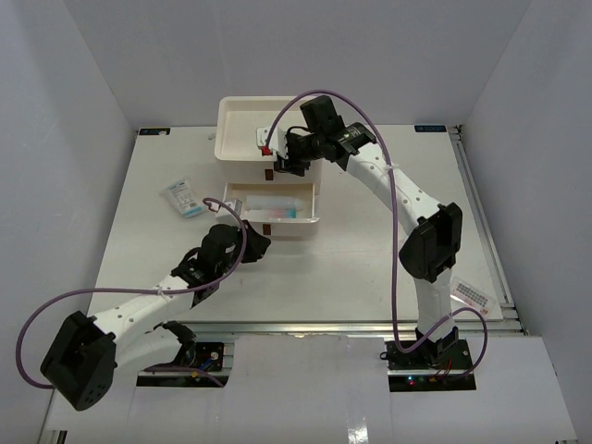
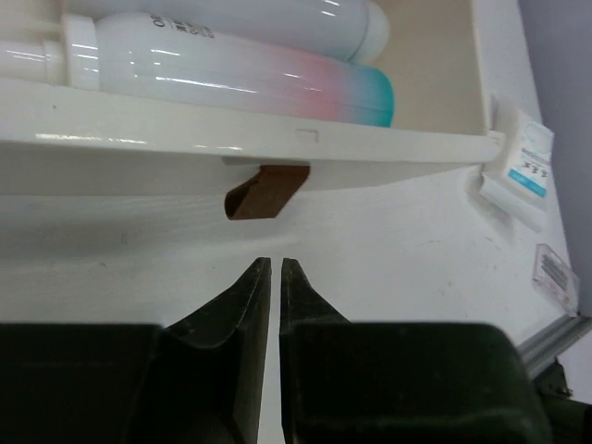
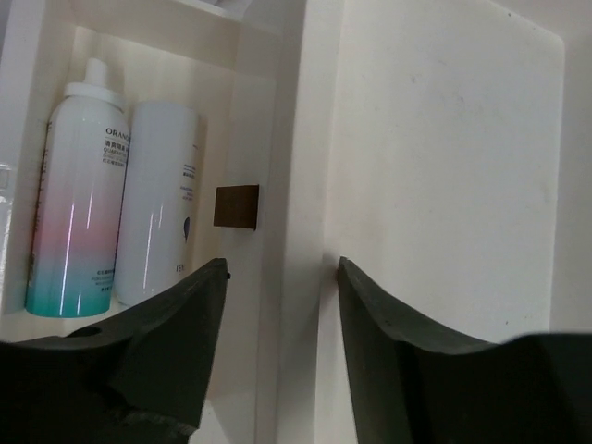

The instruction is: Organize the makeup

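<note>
The white drawer box (image 1: 242, 148) stands at the back centre, with one drawer (image 1: 305, 217) pulled out. In the drawer lie a white-pink-teal bottle (image 2: 240, 79) and a white bottle (image 2: 231, 18). My left gripper (image 2: 272, 264) is shut and empty, just in front of the drawer's brown pull tab (image 2: 266, 190). My right gripper (image 3: 279, 268) is open and astride the front wall of the box's top tray (image 3: 305, 185). That tray is empty. A clear sachet with blue print (image 1: 183, 197) lies on the table to the left. No sponges show.
A flat printed packet (image 1: 472, 294) lies near the table's right front edge. In the left wrist view a sachet (image 2: 523, 166) and a clear packet (image 2: 555, 273) lie right of the drawer. Grey walls enclose the table.
</note>
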